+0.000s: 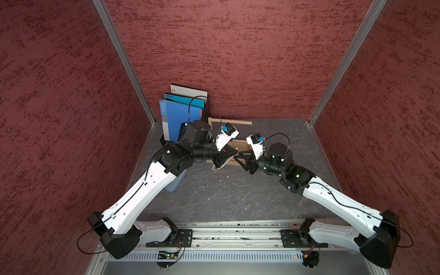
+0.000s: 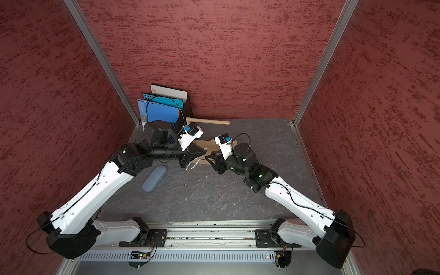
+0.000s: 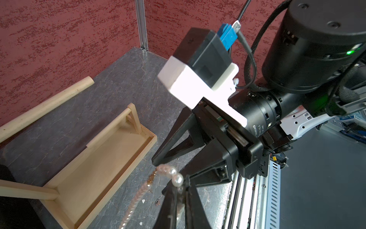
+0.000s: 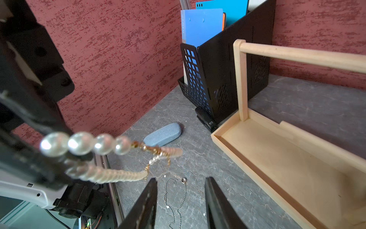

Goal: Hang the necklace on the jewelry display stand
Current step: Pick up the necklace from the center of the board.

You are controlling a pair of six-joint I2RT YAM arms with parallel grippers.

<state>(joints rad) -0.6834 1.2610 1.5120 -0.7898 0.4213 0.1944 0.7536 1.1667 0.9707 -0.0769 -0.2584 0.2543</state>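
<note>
Red textured walls box in a grey tabletop. The pearl necklace [image 4: 103, 146] hangs in the air from the left claw [image 3: 178, 190], which is clamped on its beads, near the wooden stand [image 4: 242, 79]. The right claw [image 4: 180, 178] faces it, jaws apart and empty. It would be best to pinch the lower strand, draw the two apart, then carry them over the free end of the dowel [image 4: 297, 55].

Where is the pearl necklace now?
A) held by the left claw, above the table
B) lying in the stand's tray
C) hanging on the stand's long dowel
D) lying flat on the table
A: the left claw is shut on the pearl necklace, which dangles in the air; the stand's dowel is bare.
</note>
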